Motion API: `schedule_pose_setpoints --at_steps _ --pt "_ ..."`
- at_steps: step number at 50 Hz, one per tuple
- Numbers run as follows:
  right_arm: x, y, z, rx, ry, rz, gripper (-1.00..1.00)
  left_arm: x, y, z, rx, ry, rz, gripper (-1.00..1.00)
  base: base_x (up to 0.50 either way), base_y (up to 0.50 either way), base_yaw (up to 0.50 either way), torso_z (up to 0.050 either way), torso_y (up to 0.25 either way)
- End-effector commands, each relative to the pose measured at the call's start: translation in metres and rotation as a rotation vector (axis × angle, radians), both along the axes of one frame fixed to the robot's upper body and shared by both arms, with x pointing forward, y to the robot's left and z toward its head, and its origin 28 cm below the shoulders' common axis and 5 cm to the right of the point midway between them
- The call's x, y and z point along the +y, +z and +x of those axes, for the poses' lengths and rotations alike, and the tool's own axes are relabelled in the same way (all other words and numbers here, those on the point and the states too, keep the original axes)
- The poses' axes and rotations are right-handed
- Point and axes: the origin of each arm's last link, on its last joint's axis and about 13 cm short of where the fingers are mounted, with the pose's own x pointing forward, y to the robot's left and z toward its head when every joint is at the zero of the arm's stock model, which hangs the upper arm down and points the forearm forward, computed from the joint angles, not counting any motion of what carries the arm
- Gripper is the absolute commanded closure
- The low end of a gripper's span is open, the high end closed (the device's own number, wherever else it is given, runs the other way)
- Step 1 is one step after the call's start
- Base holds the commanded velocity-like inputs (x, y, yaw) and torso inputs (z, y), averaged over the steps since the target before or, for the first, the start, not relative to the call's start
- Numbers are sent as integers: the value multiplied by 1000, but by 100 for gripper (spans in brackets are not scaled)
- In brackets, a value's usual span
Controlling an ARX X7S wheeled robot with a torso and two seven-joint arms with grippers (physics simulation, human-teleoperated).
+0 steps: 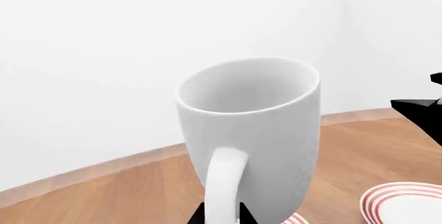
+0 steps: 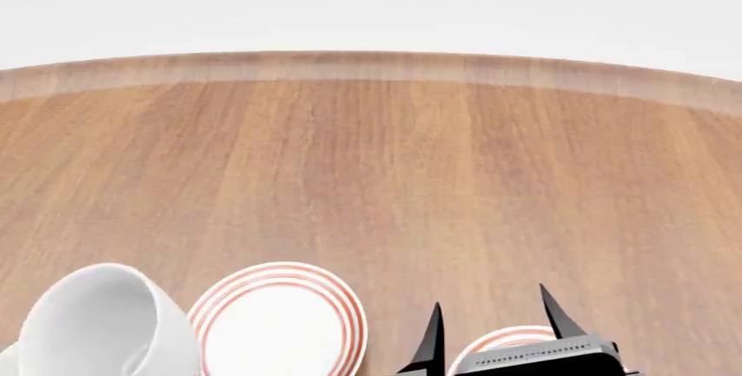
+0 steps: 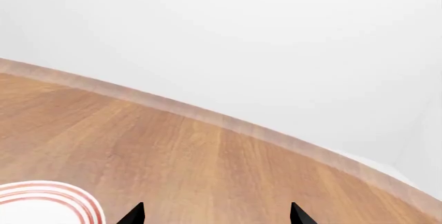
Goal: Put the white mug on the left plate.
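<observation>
Above the tabletop (image 2: 371,185), the left claw (image 1: 222,218) clamps the white mug (image 1: 252,136) by its handle beside the left plate (image 2: 278,324); the right claw (image 2: 493,333) gapes empty.

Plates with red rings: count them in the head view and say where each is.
2. The left plate lies near the bottom edge beside the white mug; the other plate shows partly behind the right claw. More may lie out of frame.

The white mug (image 2: 104,324) is cut off at the head view's six o'clock edge; the left hand (image 1: 221,216) gripping it is barely visible.
</observation>
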Motion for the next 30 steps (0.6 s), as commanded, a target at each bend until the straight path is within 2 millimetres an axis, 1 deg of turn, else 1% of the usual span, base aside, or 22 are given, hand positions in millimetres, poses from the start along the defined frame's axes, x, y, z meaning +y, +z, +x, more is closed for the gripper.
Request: schedule_pose_setpoints --at_steps 1,9,16,19,23,30 --pt "-1 1 0 -3 -1 2 -100 -7 6 18 10 -15 22 100 0 0 0 0 0" --pt "0 0 0 0 2 0 -100 -6 9 30 16 -33 85 100 0 0 0 0 1" --pt "0 -1 0 4 1 1 -100 -3 15 47 34 -29 120 100 0 0 0 0 0" --pt "0 -1 0 5 2 1 -100 -2 14 51 35 -47 138 100 0 0 0 0 0" --pt "0 -2 1 6 3 1 -100 3 13 60 58 -38 141 100 0 0 0 0 0" --pt "1 -3 1 9 2 3 -100 -2 10 70 72 -54 164 100 0 0 0 0 0"
